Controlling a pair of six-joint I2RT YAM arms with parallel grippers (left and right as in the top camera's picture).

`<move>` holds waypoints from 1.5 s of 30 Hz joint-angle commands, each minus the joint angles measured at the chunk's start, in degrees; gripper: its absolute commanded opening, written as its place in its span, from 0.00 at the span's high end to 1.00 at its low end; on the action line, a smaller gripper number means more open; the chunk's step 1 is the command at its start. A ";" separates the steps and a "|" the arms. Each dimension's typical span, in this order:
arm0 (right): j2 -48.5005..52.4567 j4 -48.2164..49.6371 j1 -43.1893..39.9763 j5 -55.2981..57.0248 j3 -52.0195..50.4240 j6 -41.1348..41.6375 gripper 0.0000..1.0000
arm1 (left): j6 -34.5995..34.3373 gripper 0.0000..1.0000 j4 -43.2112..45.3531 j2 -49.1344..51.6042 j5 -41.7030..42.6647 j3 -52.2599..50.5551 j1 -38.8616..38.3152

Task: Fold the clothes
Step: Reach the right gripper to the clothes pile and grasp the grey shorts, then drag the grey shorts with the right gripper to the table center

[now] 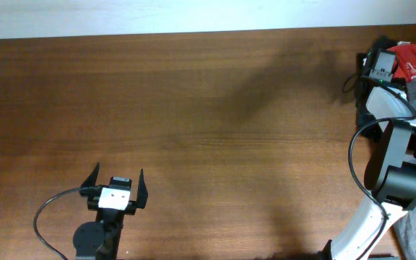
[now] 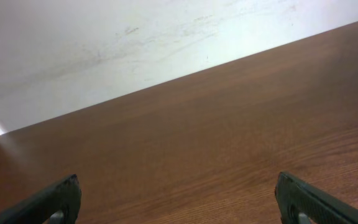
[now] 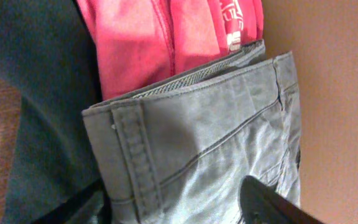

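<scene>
While the grey shorts point(image 3: 216, 143) lie in a heap at the far right edge of the table point(image 1: 208, 108), the step in hand looks like the pick-up. Right gripper point(image 3: 179, 208) hangs over the waistband; both fingers show against the cloth, not pinching yet. Left gripper point(image 1: 118, 175) spread wide, empty. Next: grip the shorts alone and draw them onto the table. Red garment point(image 3: 160, 37) and dark cloth point(image 3: 42, 93) crowd alongside and may snag.

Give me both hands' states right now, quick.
Left hand: open, holding nothing.
Right hand: over the grey shorts, partly out of frame; open, not gripping yet; whether it is closing cannot be told.
</scene>
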 commanded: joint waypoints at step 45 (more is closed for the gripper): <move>-16.28 -6.34 4.42 -15.26 1.36 18.08 0.96 | 0.70 0.01 0.20 -0.33 -0.39 -0.42 0.24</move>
